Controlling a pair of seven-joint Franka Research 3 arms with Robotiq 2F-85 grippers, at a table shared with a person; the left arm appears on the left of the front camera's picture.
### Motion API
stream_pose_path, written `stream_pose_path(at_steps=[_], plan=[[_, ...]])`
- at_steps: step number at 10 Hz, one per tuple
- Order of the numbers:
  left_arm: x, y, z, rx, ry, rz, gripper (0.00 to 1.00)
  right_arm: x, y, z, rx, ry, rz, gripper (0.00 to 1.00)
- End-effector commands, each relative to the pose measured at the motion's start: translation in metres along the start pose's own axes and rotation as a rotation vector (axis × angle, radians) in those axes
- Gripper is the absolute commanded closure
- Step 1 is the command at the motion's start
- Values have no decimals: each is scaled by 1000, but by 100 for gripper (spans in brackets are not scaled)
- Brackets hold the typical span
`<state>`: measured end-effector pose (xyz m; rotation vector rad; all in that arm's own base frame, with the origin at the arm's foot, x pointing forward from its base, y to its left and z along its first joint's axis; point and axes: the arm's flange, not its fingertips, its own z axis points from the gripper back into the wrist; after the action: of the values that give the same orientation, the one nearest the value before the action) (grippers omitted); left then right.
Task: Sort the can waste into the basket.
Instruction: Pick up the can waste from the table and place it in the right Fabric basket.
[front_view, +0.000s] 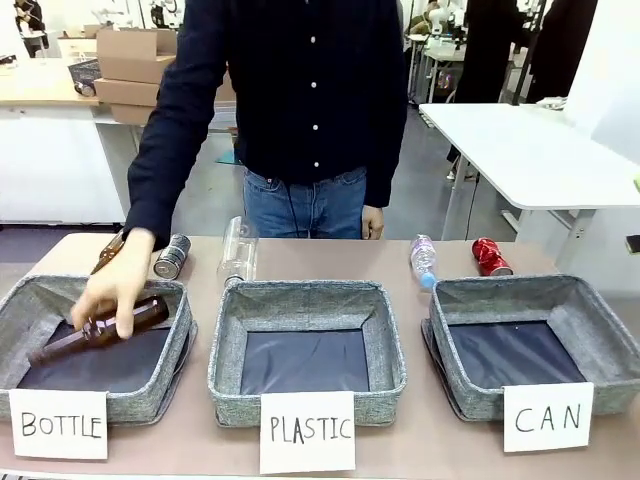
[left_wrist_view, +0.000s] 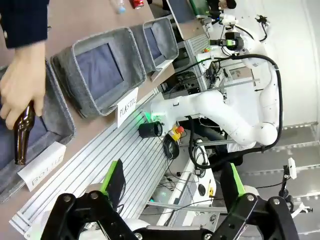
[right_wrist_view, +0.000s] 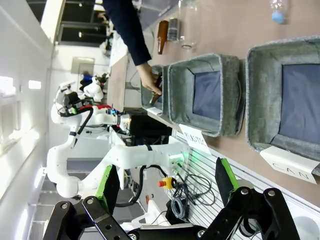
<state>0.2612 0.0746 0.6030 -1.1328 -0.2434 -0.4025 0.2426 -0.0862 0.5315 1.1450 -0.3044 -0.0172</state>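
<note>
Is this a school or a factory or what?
Probably a robot lab. A white robot arm stands by the table, other work tables and cardboard boxes fill the room, and three baskets carry handwritten cards like "CAN".

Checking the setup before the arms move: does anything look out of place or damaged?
Nothing is spilled. The red can behind the CAN basket looks dented. The dark can lies far off, behind the BOTTLE basket, where a person's hand lowers a brown bottle.
</note>
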Motion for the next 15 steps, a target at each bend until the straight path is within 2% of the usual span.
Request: stream_pose_path(at_steps=[1, 9, 10, 11, 12, 15], plan=[[2, -5, 2, -2, -18, -26, 0, -4, 2, -2, -19, 5, 12, 0], [1, -3, 2, 4, -11, -5, 0, 0, 0, 0, 0, 0, 0, 0], [20, -2, -8, 76, 24, -5, 0, 0, 0, 0, 0, 0, 0, 0], [51, 7, -17, 218, 14, 47, 0, 0, 0, 0, 0, 0, 0, 0], [91, 24, -31, 289, 63, 84, 0, 0, 0, 0, 0, 0, 0, 0], [199, 102, -89, 567, 189, 203, 0, 0, 0, 0, 0, 0, 0, 0]])
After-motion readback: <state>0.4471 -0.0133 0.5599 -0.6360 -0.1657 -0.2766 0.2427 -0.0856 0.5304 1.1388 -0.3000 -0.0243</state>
